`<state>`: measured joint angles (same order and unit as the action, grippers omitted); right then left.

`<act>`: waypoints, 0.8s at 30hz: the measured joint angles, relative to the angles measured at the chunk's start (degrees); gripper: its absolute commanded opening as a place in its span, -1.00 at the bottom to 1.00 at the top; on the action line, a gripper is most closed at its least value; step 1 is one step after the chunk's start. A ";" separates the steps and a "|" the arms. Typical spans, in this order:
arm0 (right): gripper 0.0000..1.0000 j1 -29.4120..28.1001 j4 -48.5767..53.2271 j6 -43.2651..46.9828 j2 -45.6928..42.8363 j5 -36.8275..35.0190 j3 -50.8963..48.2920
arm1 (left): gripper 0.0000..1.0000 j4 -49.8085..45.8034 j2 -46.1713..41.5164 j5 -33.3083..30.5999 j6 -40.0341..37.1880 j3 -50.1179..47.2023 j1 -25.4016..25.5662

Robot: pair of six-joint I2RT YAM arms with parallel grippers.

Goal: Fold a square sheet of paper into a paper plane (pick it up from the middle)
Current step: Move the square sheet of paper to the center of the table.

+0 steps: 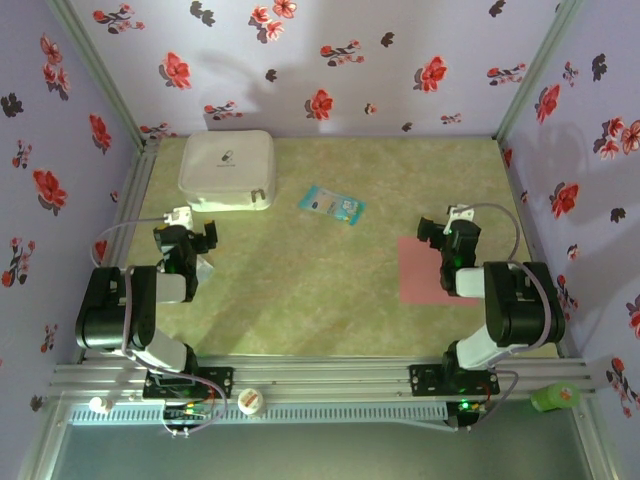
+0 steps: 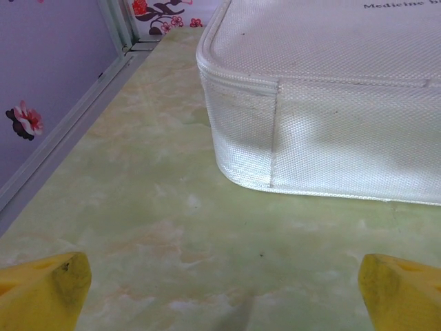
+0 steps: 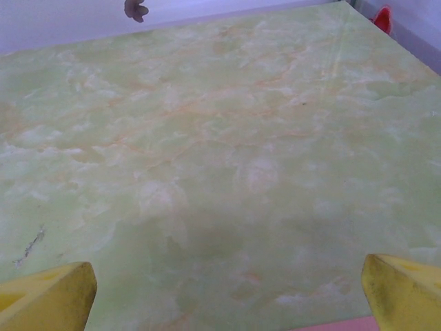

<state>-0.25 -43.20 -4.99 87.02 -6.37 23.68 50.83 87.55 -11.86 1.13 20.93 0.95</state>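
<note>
Top view: high above and behind my two bases, looking down toward 12 o'clock, far enough to take in the whole tabletop [image 1: 300,310].
Left wrist view: low and close over the tabletop, facing the white case [image 2: 331,103] at 1 o'clock; yellow fingertips [image 2: 45,286] at 7 and 5.
Right wrist view: low, tilted toward the far wall; the square sheet of paper [image 3: 337,326] edges in at 5 o'clock.
Shared: case in top and left views; sheet in top and right.

The table [image 1: 320,315] has a pale green marbled top with faint orange veins, evenly lit. Lavender walls [image 1: 350,70] printed with red and dark flowers close its far, left and right edges, with grey metal posts [image 1: 100,75] at the far corners. A ribbed aluminium rail [image 1: 330,378] runs along the near edge.
</note>
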 measured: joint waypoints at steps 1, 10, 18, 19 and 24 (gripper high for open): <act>0.99 0.00 4.98 -0.17 -1.55 0.00 1.97 | 0.99 -0.87 -1.01 0.02 0.02 0.00 0.00; 0.99 0.81 46.51 -13.64 -7.85 -2.21 28.57 | 0.99 -21.59 -17.00 -2.58 5.38 8.00 0.00; 0.88 4.02 61.46 -25.66 -8.52 14.21 24.87 | 0.99 -45.31 -30.62 3.72 19.41 15.54 -0.31; 0.85 4.02 62.73 -26.29 -8.37 15.32 24.04 | 0.99 -46.73 -31.69 5.33 20.87 15.52 -0.37; 0.68 4.02 65.79 -28.30 -6.08 19.10 21.44 | 0.99 -50.47 -35.67 15.82 30.34 13.40 -0.20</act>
<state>3.77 22.59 -33.30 80.95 12.73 45.12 0.36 51.88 3.97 31.46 34.33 0.75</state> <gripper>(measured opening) 0.853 0.997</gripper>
